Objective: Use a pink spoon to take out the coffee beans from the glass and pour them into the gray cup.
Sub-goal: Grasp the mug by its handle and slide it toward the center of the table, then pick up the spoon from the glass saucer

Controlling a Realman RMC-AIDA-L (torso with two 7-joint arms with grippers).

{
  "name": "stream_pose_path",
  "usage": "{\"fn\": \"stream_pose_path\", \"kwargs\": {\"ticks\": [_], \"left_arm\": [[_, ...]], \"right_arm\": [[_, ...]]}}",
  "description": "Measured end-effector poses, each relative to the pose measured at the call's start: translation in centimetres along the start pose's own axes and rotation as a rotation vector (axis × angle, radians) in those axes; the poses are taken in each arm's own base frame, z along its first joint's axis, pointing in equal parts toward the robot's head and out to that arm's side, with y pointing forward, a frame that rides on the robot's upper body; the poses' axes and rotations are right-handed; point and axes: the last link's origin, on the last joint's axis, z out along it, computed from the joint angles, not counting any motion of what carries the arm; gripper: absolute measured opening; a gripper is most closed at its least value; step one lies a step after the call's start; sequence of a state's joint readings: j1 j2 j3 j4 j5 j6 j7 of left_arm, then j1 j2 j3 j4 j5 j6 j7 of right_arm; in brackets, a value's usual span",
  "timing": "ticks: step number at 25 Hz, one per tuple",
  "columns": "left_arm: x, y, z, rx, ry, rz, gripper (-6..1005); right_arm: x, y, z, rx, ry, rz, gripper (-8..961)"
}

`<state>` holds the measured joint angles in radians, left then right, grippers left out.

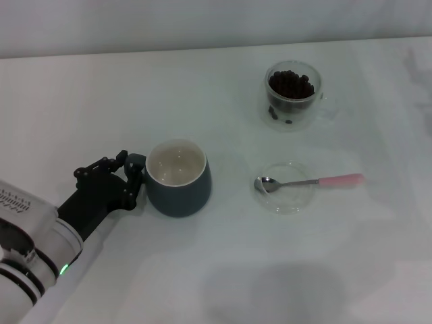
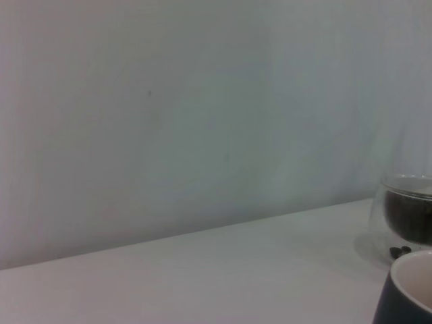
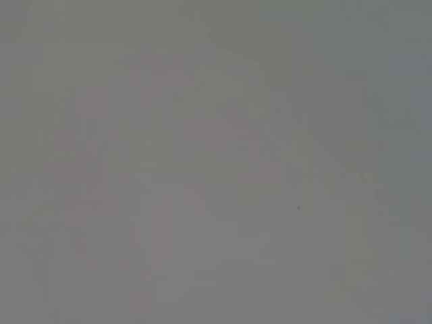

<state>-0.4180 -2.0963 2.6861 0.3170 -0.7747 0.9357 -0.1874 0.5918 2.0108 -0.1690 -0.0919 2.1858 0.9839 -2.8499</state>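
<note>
Head view: my left pincer (image 1: 133, 177) grips the gray cup's (image 1: 179, 189) handle. Beyond the pincer lie the pink spoon (image 1: 310, 181) on a dish (image 1: 286, 197) and the glass (image 1: 292, 94) of coffee beans (image 1: 291, 86). Tugging could tip the cup.

The squat dark blue-gray ceramic cup (image 2: 409, 291) is cut off at the left wrist view's corner, showing only part of its rim and wall. There the clear double-walled glass mug (image 2: 405, 219) runs off the frame's edge too. The cup's loop handle is partly hidden behind the black left gripper (image 1: 133, 177) in the head view. The right wrist view shows only featureless gray.
</note>
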Motion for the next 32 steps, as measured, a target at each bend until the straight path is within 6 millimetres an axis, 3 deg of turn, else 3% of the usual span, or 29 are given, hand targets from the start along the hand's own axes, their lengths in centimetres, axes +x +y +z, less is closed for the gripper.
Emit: {"fn": "stream_pose_path", "kwargs": {"ticks": [2,7,16,21,26,30,31,32], "left_arm": [[-0.1,0.0,-0.1,0.001,-0.001,-0.002,206],[-0.3,0.3,-0.7,0.006,0.007,-0.022,438],[-1.5,0.9,-2.6,0.022,0.007,-0.058,684],[-2.1,1.4,-3.8,0.020,0.014,-0.067,769],[-2.6,1.8,-6.5,0.044,0.073,-0.093,784],[-2.6,1.6,-8.9,0.090,0.141,-0.111,778],[-2.5,0.9,-10.5,0.147,0.196,-0.120,777],[-2.5,0.9,-10.5,0.147,0.196,-0.120,775]], "right_arm": [[0.0,0.0,0.0,-0.003,-0.003,-0.002,843],[-0.1,0.0,-0.1,-0.009,-0.007,-0.005,842],[-0.2,0.0,-0.1,-0.011,-0.017,-0.007,844],[-0.2,0.0,-0.1,-0.012,-0.016,-0.007,843],[-0.1,-0.2,-0.3,-0.008,-0.012,0.003,842],[0.8,-2.2,-2.0,-0.026,0.024,0.158,842],[0.9,-2.8,-2.6,-0.037,0.036,0.198,842],[1.0,-3.5,-3.2,-0.048,0.048,0.236,842]]}}
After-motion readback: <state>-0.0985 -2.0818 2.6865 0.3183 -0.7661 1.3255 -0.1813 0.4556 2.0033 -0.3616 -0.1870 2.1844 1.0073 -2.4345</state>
